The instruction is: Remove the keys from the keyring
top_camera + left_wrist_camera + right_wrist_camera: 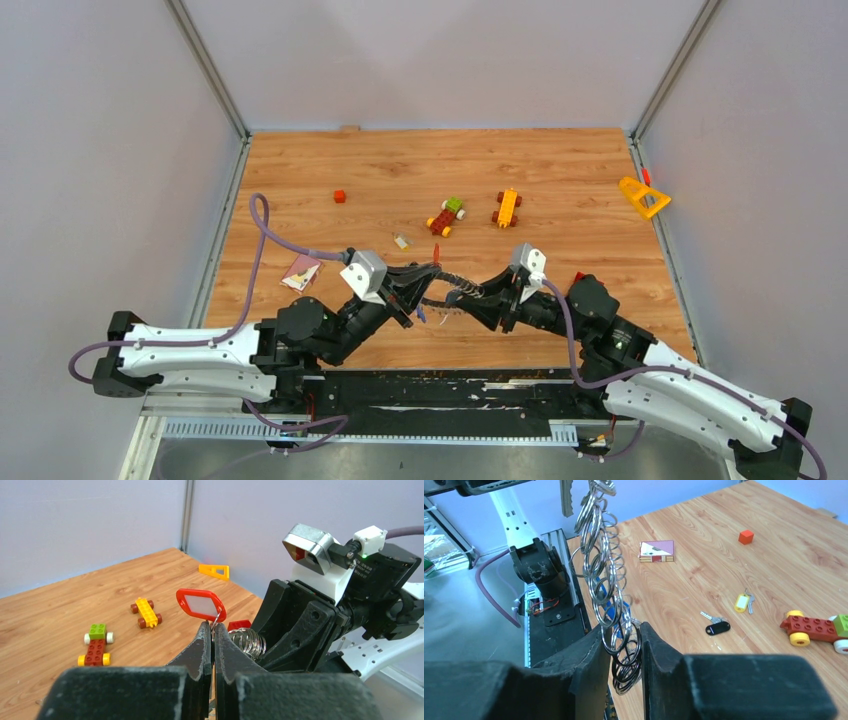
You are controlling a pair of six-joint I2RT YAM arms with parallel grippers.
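The keyring [460, 288] is a stretched chain of silver rings strung in the air between my two grippers. My left gripper [212, 627] is shut on the thin wire at one end, just below a key's red tag [201, 603]. The coiled rings [248, 641] run off to its right. My right gripper [622, 627] has its fingers part open on both sides of the lowest rings [626, 652]. A blue key [614, 607] hangs among the rings. Two more keys lie on the table, one with a black tag [716, 626] and one with a yellow tag [742, 601].
Two toy block vehicles [446, 216] [507, 207] stand mid-table, with a small red cube [339, 196] to their left. A yellow triangle [643, 197] lies at the far right edge. A pink card [301, 272] sits near the left arm.
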